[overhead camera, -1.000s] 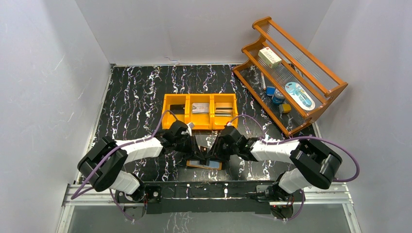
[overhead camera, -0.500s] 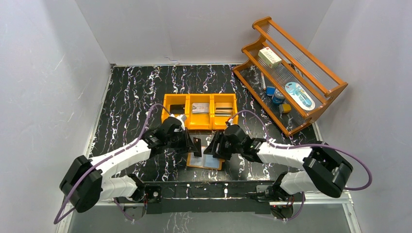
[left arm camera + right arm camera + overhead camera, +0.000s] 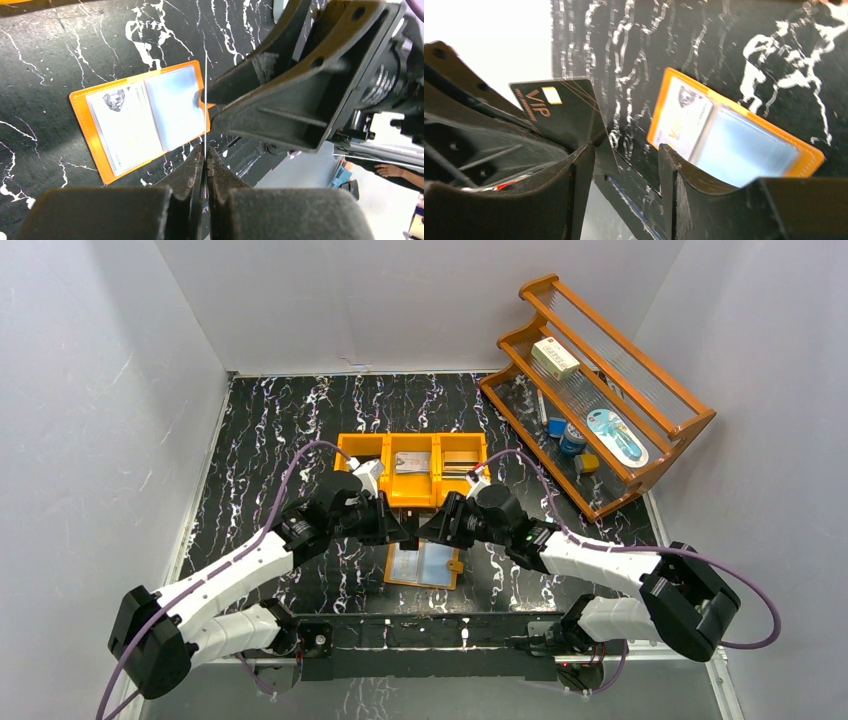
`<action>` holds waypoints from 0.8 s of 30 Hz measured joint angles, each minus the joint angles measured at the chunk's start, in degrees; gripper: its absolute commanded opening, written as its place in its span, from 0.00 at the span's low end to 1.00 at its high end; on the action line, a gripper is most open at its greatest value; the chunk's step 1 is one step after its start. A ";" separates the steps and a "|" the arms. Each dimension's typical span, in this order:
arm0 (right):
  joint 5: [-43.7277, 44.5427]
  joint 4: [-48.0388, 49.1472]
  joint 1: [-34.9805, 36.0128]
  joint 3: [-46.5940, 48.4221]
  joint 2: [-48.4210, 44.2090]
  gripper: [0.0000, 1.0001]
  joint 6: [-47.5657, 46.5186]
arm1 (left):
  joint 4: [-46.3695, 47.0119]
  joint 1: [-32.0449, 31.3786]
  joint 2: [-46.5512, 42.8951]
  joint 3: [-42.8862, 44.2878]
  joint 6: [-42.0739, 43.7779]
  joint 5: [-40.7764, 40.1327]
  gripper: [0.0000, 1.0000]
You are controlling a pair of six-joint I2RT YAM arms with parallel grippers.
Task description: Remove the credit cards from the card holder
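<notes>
The card holder [image 3: 424,566] lies open and flat on the black marble table, tan-orange with pale-blue sleeves [image 3: 172,107]. One sleeve holds a pale printed credit card [image 3: 684,122]. My left gripper [image 3: 205,150] is shut on a black credit card marked VIP [image 3: 558,111], held upright above the holder; the left wrist view shows it edge-on as a thin line [image 3: 205,95]. My right gripper [image 3: 624,167] faces the left one with its jaws open. The black card's lower corner hangs between the jaws, close to the left finger [image 3: 576,185], unclamped.
An orange three-compartment bin [image 3: 411,473] with cards in it stands just beyond the two grippers. A wooden rack [image 3: 600,390] holding a white box and small items occupies the back right. Grey walls enclose the table.
Both grippers have risen from the card holder and moved toward the bin. The left one closed on the black card and drew it out. The right one opened.
</notes>
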 measured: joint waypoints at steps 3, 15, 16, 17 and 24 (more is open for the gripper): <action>-3.45 4.63 -2.19 -0.61 -0.48 0.58 0.00 | -0.28 0.00 -1.51 0.00 0.90 1.31 0.00; -17.94 20.96 -6.82 -2.25 0.61 0.44 1.53 | 2.40 0.17 -4.90 -0.02 2.78 9.44 0.00; -18.62 22.18 -6.91 -2.49 0.83 0.43 1.90 | 2.45 0.28 -4.94 -0.02 2.80 9.77 0.00; -19.21 23.39 -6.95 -2.86 0.94 0.40 2.21 | 2.64 0.37 -5.01 -0.07 2.84 10.10 0.00; -21.92 31.61 -7.26 -6.75 1.11 0.21 5.38 | 5.20 2.14 -6.36 -2.45 2.38 13.20 0.00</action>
